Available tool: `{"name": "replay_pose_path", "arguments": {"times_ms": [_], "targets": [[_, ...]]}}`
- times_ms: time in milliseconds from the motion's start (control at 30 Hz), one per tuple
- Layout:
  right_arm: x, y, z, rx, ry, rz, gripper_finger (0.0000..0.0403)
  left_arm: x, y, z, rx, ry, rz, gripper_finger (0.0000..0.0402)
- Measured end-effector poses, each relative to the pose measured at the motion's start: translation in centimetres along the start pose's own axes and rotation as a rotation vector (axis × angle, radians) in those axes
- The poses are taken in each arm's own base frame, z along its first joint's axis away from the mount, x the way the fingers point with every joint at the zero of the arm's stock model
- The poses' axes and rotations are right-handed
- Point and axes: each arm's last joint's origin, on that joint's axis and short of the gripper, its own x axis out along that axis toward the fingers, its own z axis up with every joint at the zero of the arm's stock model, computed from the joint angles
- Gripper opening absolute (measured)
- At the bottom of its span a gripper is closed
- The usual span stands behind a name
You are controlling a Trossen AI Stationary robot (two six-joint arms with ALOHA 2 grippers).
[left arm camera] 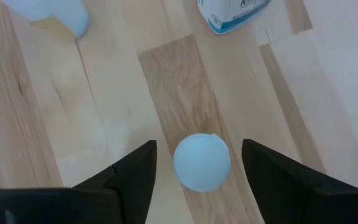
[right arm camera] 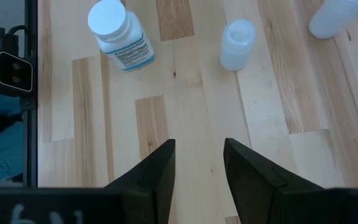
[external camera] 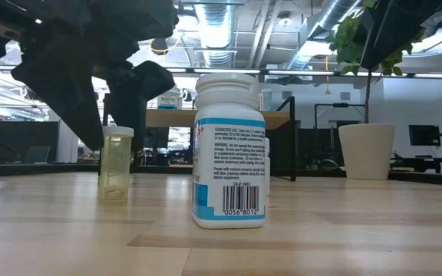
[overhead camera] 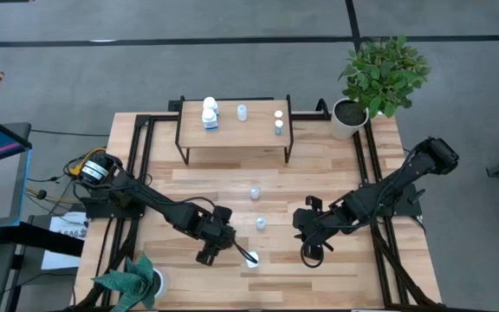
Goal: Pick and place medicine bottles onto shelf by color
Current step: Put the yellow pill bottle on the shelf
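Five bottles seem shelved; four remain. Our left gripper straddles a small bottle, fingers wide; the right gripper hangs open, empty.

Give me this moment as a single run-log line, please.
left gripper: open, straddling yellow bottle | right gripper: open, empty, above table | shelf: several bottles

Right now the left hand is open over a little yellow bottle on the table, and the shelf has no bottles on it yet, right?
Not quite. The left hand is open over the yellow bottle, but the shelf is not bare. The high view shows bottles already on it: a white bottle and a few small ones.
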Motion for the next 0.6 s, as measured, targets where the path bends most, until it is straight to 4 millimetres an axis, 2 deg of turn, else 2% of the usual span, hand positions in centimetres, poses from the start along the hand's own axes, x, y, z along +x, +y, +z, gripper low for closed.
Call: {"name": "replay_pose_path", "arguments": {"times_ms": [433, 600], "targets": [[0.0, 0.01, 0.0, 0.0, 0.0, 0.0, 0.0159, -0.02, 0.08, -0.03, -0.001, 0.003, 0.002, 0.0092], [0.0, 0.0, 0.0, 0.0, 0.0, 0.0, 0.0159, -0.71, 0.54, 0.66, 0.033, -0.004, 0.008, 0.008]]}}
